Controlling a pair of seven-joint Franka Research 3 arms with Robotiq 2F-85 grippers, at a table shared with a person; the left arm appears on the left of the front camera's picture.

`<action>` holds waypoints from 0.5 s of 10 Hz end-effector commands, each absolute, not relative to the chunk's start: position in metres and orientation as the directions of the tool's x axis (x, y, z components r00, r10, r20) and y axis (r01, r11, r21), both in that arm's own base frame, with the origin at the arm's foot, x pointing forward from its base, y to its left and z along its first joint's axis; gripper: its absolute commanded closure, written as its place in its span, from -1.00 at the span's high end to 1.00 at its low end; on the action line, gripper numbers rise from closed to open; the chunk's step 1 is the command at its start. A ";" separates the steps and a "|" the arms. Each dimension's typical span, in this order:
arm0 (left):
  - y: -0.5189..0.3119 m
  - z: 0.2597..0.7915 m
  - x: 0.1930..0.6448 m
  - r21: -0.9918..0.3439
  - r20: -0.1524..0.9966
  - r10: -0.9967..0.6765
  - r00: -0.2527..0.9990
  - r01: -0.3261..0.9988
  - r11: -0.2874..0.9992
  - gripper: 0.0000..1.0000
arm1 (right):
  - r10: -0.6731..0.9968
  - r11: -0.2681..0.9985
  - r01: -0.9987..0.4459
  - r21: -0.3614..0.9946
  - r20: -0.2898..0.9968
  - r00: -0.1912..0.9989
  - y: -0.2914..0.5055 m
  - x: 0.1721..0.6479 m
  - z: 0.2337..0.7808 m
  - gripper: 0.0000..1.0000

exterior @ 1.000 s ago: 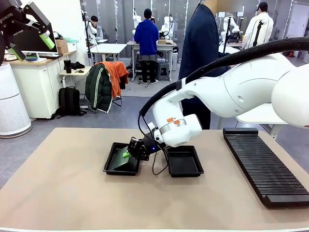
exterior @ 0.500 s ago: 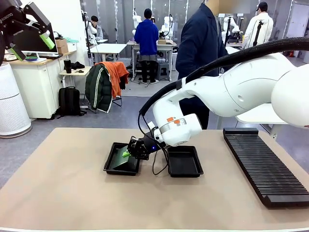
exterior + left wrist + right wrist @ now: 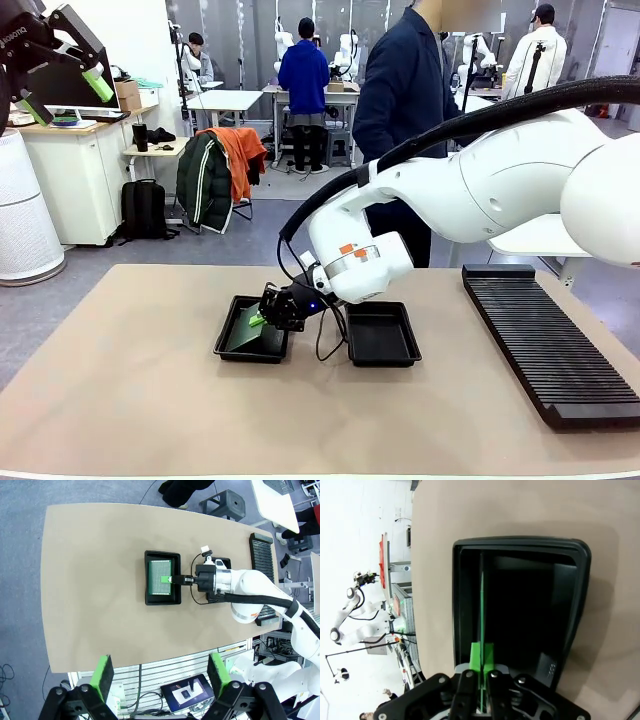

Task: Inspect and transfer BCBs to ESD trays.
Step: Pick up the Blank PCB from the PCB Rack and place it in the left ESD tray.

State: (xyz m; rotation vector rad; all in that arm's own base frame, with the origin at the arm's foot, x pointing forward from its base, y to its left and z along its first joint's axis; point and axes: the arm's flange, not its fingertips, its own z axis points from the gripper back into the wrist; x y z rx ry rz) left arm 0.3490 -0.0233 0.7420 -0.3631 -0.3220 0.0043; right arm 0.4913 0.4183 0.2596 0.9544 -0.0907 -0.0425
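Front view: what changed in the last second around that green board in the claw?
The right gripper, shut on the board, slid slightly toward the robot's left over the left tray. The person behind stepped the same way. The right tray, rack and raised, open left gripper stayed put.

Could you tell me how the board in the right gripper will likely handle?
Probably stiff: held by the right gripper, the PCB looks straight edge-on. Likely light: a pinch at one edge holds it. Thin, so perhaps fragile against the ESD tray wall.

Two ESD trays [image 3: 224, 343] [image 3: 381, 336] at mid-frame, one PCB [image 3: 160, 575], and one ribbed rack [image 3: 548, 340] at the right.
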 end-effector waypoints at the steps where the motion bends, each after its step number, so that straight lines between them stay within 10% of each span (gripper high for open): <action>1: -0.022 0.741 0.348 -0.340 0.309 0.058 0.949 0.053 0.939 1.00 | -0.112 0.627 0.028 0.779 0.053 0.992 0.423 0.492 0.270 -0.82; 5: -0.022 0.741 0.348 -0.340 0.309 0.058 0.949 0.053 0.939 1.00 | -0.119 0.673 0.036 0.738 0.060 0.991 0.426 0.492 0.284 -0.43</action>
